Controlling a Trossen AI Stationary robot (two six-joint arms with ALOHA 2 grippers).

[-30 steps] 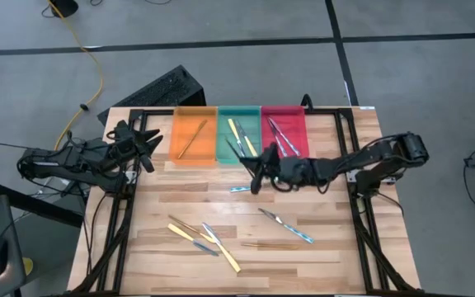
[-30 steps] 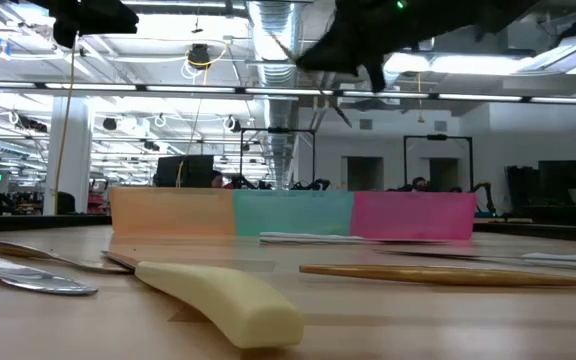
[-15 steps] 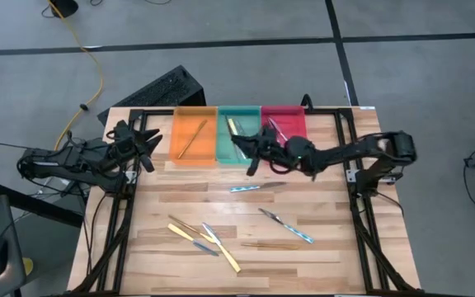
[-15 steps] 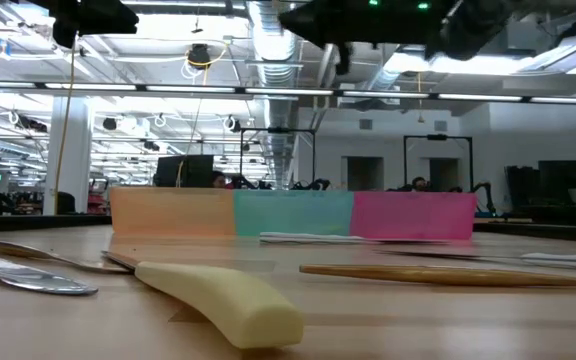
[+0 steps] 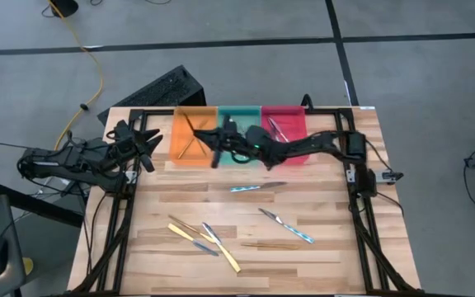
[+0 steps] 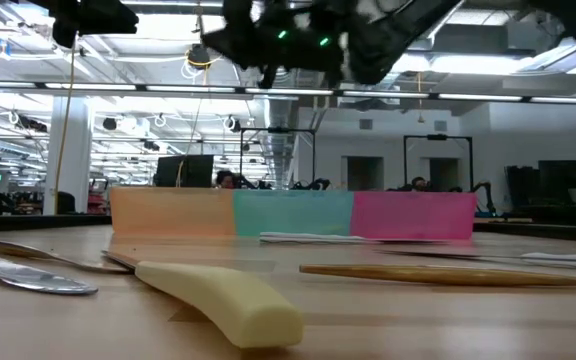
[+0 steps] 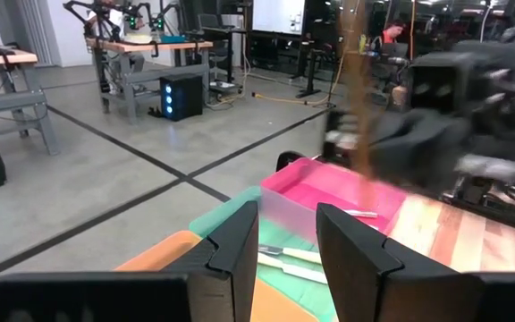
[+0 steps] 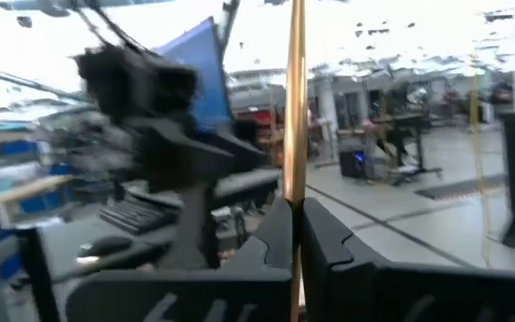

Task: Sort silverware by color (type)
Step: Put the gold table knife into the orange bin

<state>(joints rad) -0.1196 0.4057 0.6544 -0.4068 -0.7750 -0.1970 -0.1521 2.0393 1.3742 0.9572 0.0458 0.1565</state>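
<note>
A: Over the back edge of the table, what moved?
B: Right gripper (image 5: 213,148) swung from the green tray (image 5: 238,132) to above the orange tray (image 5: 190,136), pinching a gold utensil (image 8: 295,98). Drop's prob next.
A: Left gripper (image 5: 148,147)?
B: Parked at the left edge, fingers partly apart, empty. Rest of the silverware (image 5: 204,238) lies in the trays and across the table.

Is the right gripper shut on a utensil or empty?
Shut on a thin bronze-gold utensil: the right gripper pinches its upright stem, above the orange tray.
</note>
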